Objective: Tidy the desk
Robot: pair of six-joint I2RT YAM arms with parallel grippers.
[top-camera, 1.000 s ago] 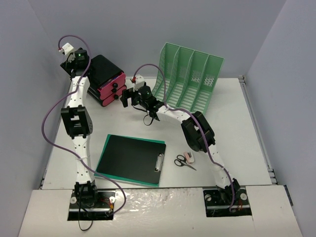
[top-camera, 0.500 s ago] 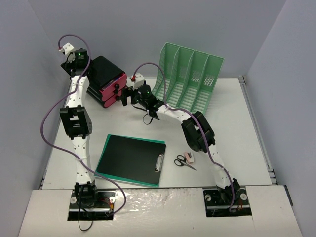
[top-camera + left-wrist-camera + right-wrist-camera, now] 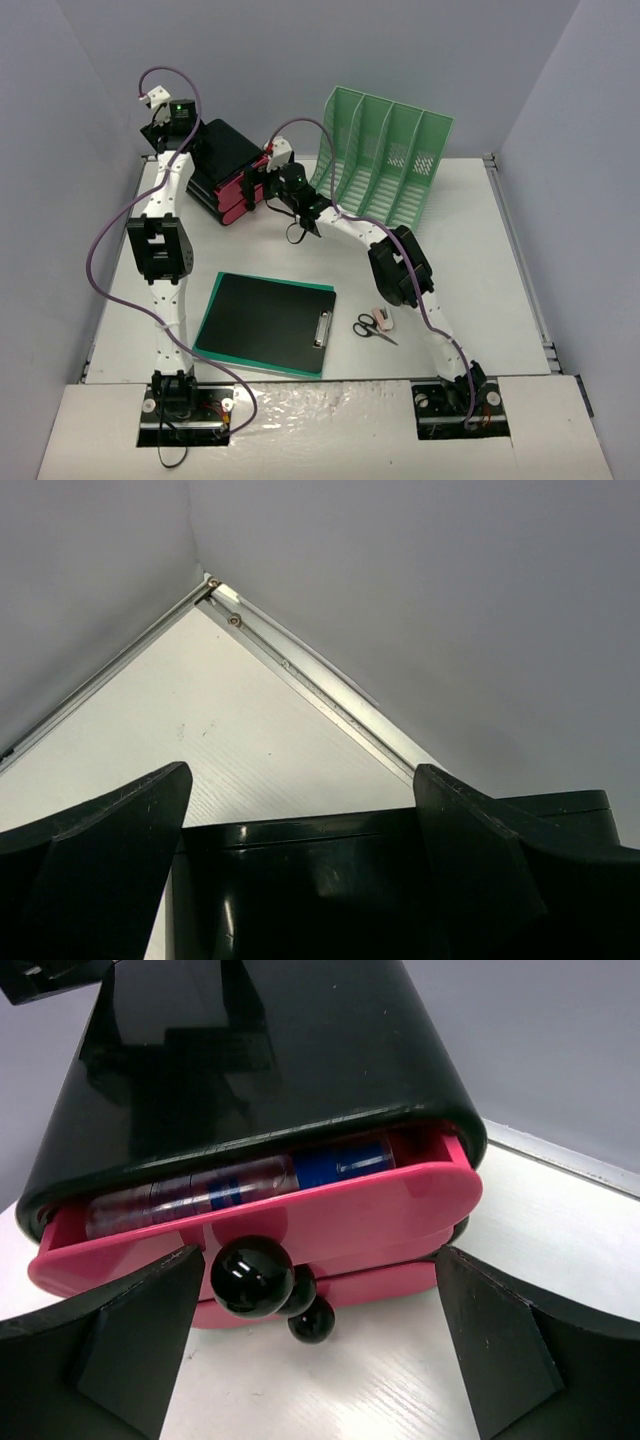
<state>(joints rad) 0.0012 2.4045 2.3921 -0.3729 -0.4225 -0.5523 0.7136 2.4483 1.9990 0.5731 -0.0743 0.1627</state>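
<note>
Two grippers, both spread wide and empty, at one black drawer box (image 3: 260,1050) on the desk (image 3: 470,260) beneath them: right gripper (image 3: 320,1260) facing the knobs (image 3: 252,1275), left gripper (image 3: 300,790) over the box's back. Apparently mid-step on shutting the top drawer (image 3: 380,1210), ajar just ahead of the right fingers; next, likely a level push on its front. Counted: three knobs, one file rack (image 3: 385,150), one clipboard (image 3: 268,322), one pair of scissors (image 3: 372,328), one eraser (image 3: 382,318).

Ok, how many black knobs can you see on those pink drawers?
3: top knob on the slightly open top drawer, middle knob partly behind it, bottom knob lowest. None seems hidden.
</note>
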